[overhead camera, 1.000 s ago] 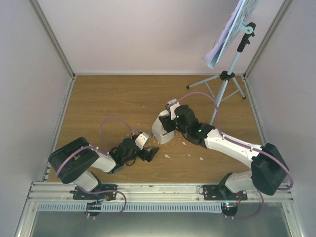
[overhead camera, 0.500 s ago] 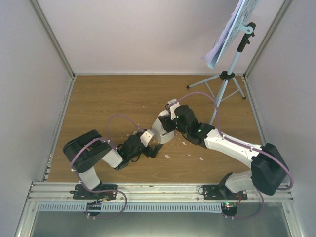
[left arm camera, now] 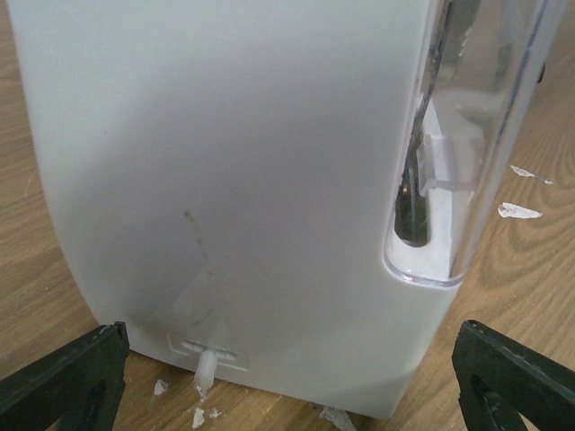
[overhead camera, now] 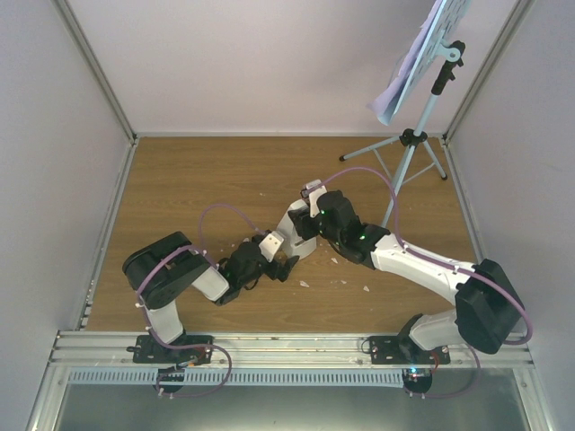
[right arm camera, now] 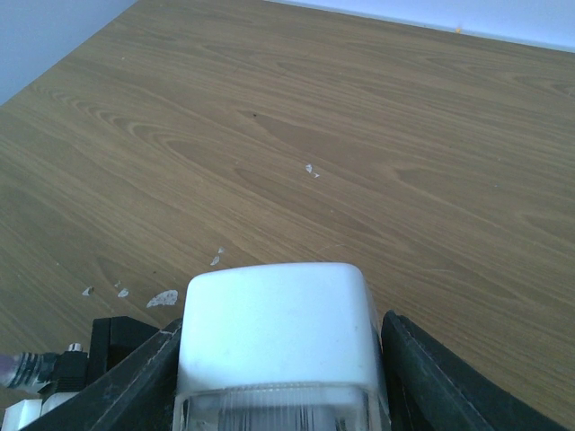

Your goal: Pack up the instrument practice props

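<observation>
**Two pincers at one metronome; music stand stands at the far right**

Your left pincer point(overhead camera: 283, 266) is spread wide. In the left wrist view its black fingers point(left arm camera: 67, 377) sit at the two lower corners of the view, with the metronome point(left arm camera: 234, 180) close in front and neither finger touching it. The metronome rests with its base on the desk point(overhead camera: 180, 197), near the middle and slightly toward the front. It has a white body and a clear cover point(left arm camera: 467, 135) down one side.

Your right pincer point(right arm camera: 280, 328) is clamped on the metronome. In the right wrist view the rounded white top sits between the two black fingers, each pressed against a side.

Small white scraps point(right arm camera: 162, 297) lie scattered on the wood around the metronome's base and just in front of both pincers.

At the back right corner, with its front leg close to your right arm, you have the pale blue music stand point(overhead camera: 420, 117) upright on its tripod legs. The sheet-music pages point(overhead camera: 400, 85) lie against its tilted tray. Their print is too small to read from the overhead view.
</observation>
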`<state>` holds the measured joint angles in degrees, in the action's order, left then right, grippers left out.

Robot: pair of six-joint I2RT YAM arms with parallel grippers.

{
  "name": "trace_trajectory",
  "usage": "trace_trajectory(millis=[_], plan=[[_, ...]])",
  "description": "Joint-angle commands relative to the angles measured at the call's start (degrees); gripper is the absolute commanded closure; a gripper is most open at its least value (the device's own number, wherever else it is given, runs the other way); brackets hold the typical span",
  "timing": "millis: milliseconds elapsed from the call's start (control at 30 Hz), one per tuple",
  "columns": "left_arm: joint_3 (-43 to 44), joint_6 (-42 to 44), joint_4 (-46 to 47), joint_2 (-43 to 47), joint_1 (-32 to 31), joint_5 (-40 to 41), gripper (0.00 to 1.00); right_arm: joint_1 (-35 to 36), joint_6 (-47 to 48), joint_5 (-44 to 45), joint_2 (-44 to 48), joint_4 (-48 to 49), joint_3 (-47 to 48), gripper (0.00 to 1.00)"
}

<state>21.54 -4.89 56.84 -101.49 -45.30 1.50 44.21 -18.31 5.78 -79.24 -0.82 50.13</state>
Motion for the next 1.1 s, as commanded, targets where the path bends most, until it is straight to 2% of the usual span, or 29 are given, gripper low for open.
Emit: trace_trajectory(millis=[0,167,500,800,1067], plan=[[0.98,0.54,4.57,-1.15,0.21,1.52,0.04,0.38,-1.50,-0.84,-1.44,-1.03,-0.32,0.46],[1.21,0.19,3.82,-1.43,0.21,2.27,0.13,0.44,-1.55,-0.92,-1.62,-0.94,-0.47,0.46],[1.74,-1.17,3.14,-2.22,0.21,3.35,0.13,0.47,-1.73,-1.12,-1.77,-0.51,-0.46,0.46],[2.10,-1.97,2.00,-1.88,0.12,5.67,0.37,0.53,-1.81,-0.84,-1.80,-0.39,-0.66,0.46],[1.48,-2.73,1.60,-1.54,0.12,6.18,0.52,0.47,-2.00,-0.78,-1.79,-0.15,-0.89,0.46]])
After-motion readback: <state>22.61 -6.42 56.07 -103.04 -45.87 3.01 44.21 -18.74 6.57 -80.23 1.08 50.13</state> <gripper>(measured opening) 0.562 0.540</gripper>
